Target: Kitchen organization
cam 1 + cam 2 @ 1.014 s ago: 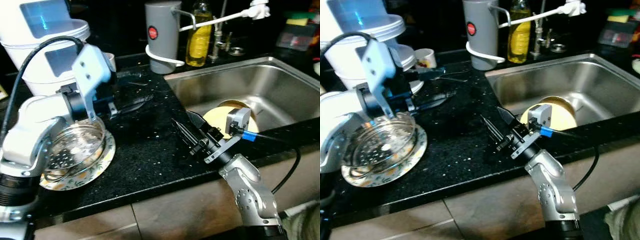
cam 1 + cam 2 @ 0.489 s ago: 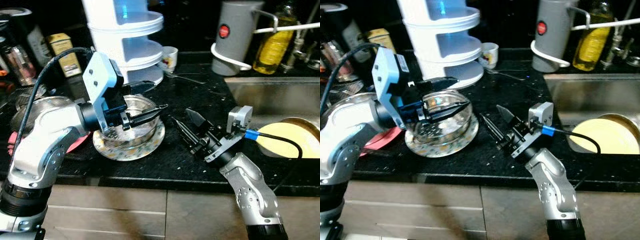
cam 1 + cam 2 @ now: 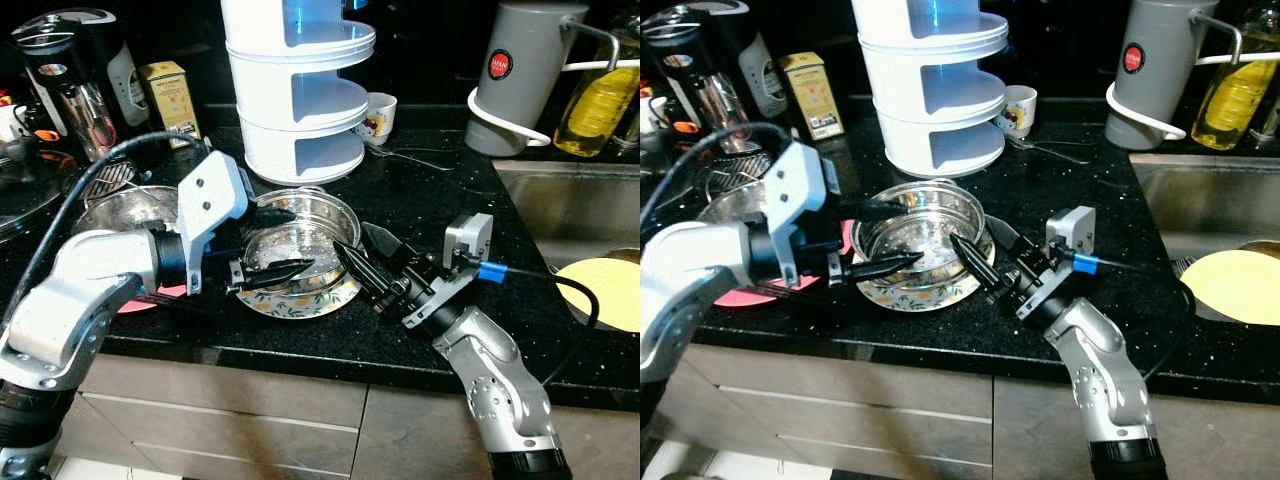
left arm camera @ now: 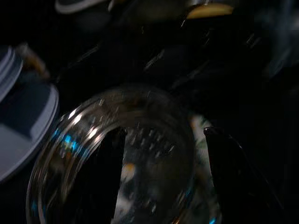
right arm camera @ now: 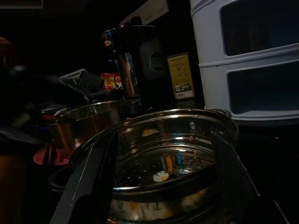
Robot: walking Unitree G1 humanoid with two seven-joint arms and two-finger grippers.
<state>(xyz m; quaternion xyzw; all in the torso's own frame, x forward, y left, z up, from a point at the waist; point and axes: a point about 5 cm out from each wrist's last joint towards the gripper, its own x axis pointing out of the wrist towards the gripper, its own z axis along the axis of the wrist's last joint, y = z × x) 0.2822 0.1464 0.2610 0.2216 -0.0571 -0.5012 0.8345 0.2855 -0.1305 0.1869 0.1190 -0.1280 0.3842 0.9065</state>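
Observation:
A shiny perforated bowl (image 3: 298, 238) sits on a floral plate (image 3: 300, 303) near the front of the black counter. My left gripper (image 3: 290, 240) is open, with its fingers above the bowl; in the left wrist view the bowl (image 4: 117, 158) shows between the fingers (image 4: 105, 182). From the right, my right gripper (image 3: 352, 238) is open with its tips at the bowl's right rim. The right wrist view has the bowl (image 5: 163, 158) just ahead, between the fingers (image 5: 91, 182).
A white tiered container (image 3: 300, 90) and a small cup (image 3: 378, 113) stand behind the bowl. A steel pot (image 3: 115, 208), a coffee maker (image 3: 75, 70) and a yellow box (image 3: 165, 95) are at the left. At the right are a grey jug (image 3: 520, 75), an oil bottle (image 3: 598, 100) and a sink holding a yellow plate (image 3: 605, 290).
The camera has swung left, from the sink to the counter. My right gripper has closed in on the bowl's right rim. My left gripper has moved down and across to over the bowl.

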